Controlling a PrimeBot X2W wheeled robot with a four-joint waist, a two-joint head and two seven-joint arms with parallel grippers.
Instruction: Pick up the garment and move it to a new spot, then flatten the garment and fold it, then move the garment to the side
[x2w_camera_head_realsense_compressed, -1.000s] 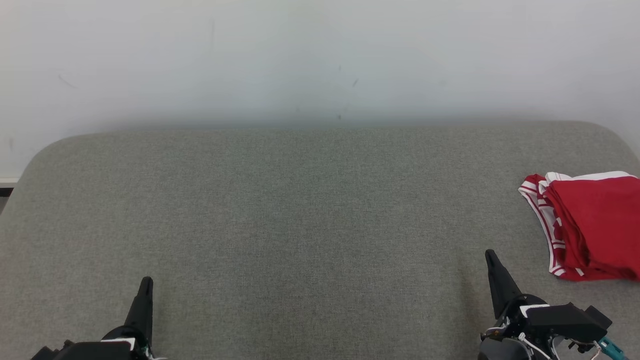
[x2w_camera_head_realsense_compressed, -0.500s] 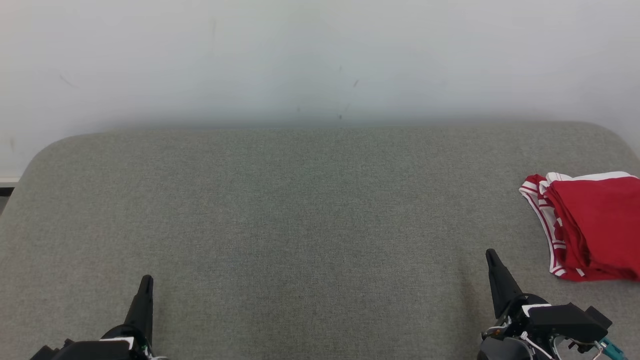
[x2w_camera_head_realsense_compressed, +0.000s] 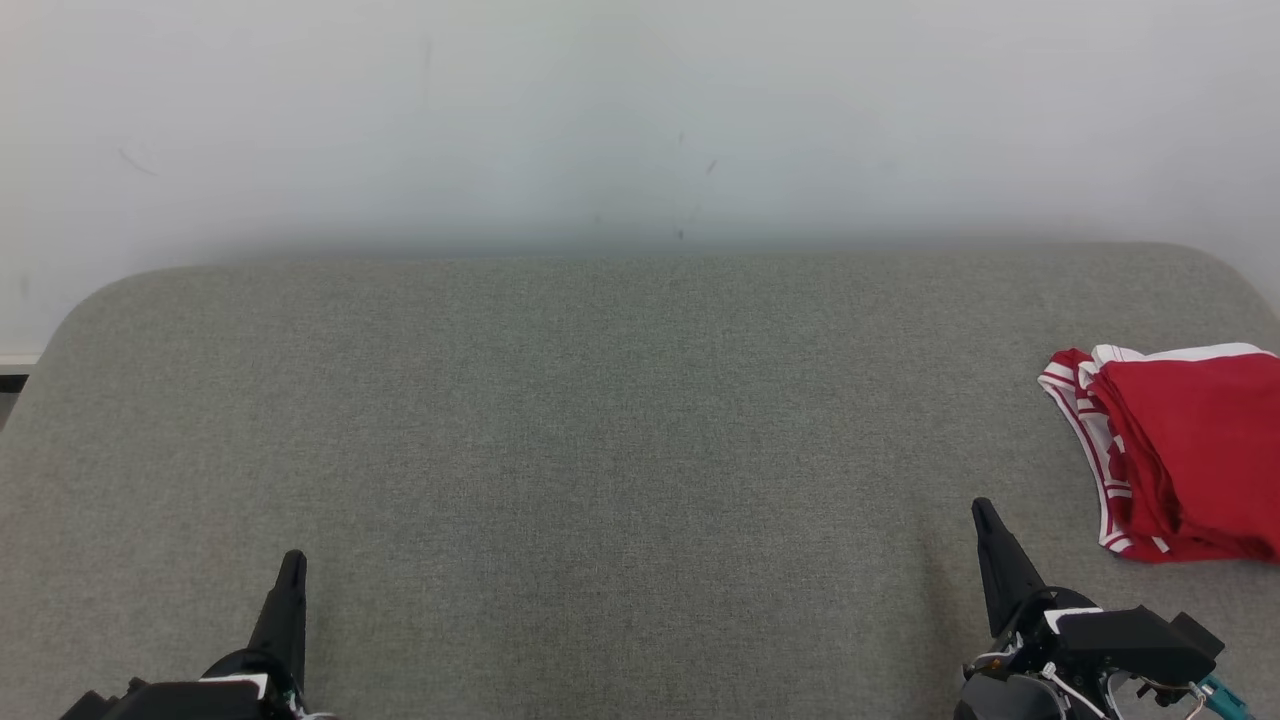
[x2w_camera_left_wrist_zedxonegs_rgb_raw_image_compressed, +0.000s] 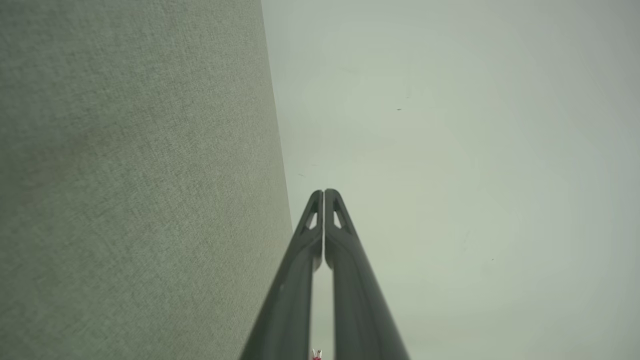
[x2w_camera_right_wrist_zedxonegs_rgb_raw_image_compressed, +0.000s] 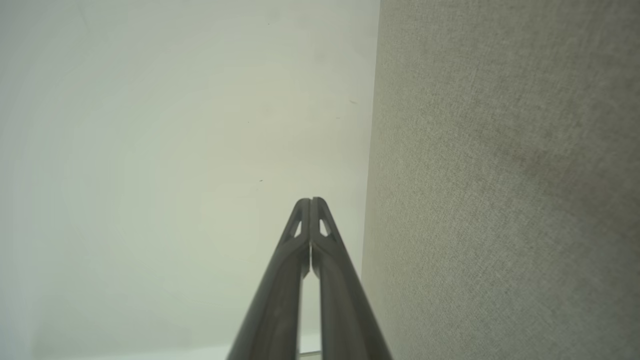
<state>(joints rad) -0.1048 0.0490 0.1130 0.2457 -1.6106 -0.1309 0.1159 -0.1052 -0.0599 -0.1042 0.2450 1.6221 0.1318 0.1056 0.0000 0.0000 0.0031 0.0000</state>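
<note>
The garment (x2w_camera_head_realsense_compressed: 1185, 450) is a red cloth with white bands, folded into a compact stack at the far right of the grey fabric table (x2w_camera_head_realsense_compressed: 620, 430), partly cut off by the head view's right edge. My right gripper (x2w_camera_head_realsense_compressed: 985, 515) stands shut and holds nothing, a little to the left of and nearer than the garment, apart from it. My left gripper (x2w_camera_head_realsense_compressed: 292, 562) is shut and holds nothing at the lower left. In the left wrist view the left gripper (x2w_camera_left_wrist_zedxonegs_rgb_raw_image_compressed: 324, 192) has its tips pressed together. The right wrist view shows the right gripper (x2w_camera_right_wrist_zedxonegs_rgb_raw_image_compressed: 310, 201) with its tips together too.
A pale wall (x2w_camera_head_realsense_compressed: 640, 120) rises behind the table's rounded far edge. In both wrist views the grey table surface (x2w_camera_left_wrist_zedxonegs_rgb_raw_image_compressed: 130, 175) fills one side and the wall (x2w_camera_right_wrist_zedxonegs_rgb_raw_image_compressed: 175, 150) the other.
</note>
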